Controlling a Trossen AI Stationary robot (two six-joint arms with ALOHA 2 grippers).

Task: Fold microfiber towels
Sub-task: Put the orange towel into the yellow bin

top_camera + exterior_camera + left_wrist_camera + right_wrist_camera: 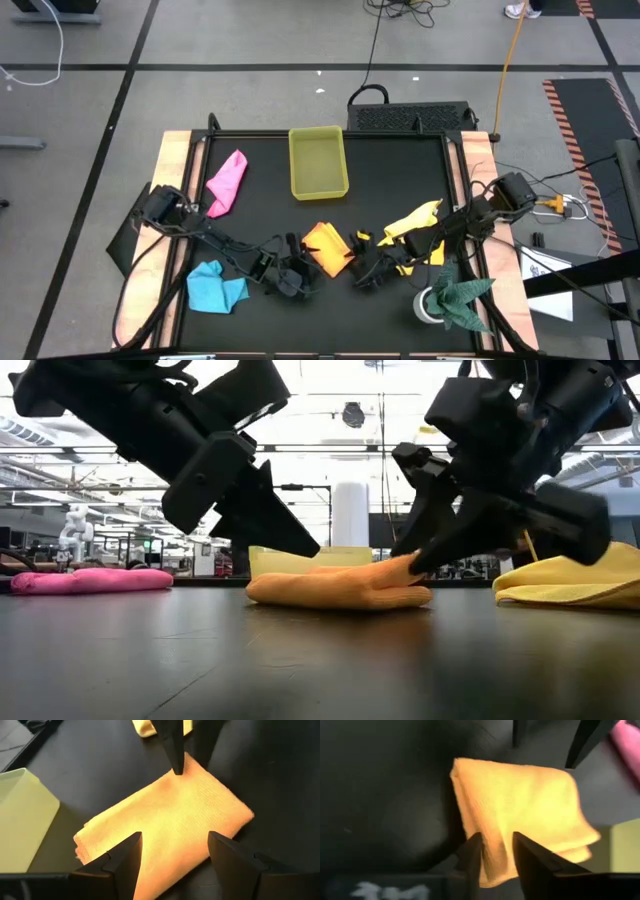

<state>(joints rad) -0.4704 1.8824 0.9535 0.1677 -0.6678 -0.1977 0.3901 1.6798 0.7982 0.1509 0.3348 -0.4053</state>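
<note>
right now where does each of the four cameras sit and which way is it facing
High view: overhead, looking straight down on the table; both arms show, the left gripper and right gripper flanking the orange towel.
Low view: at tabletop height, looking level across; both arms descend around the orange towel.
Left wrist view: on the left wrist, facing the orange towel past open fingers.
Right wrist view: on the right wrist; its fingers pinch the towel's edge.
All four share the orange towel.
</note>
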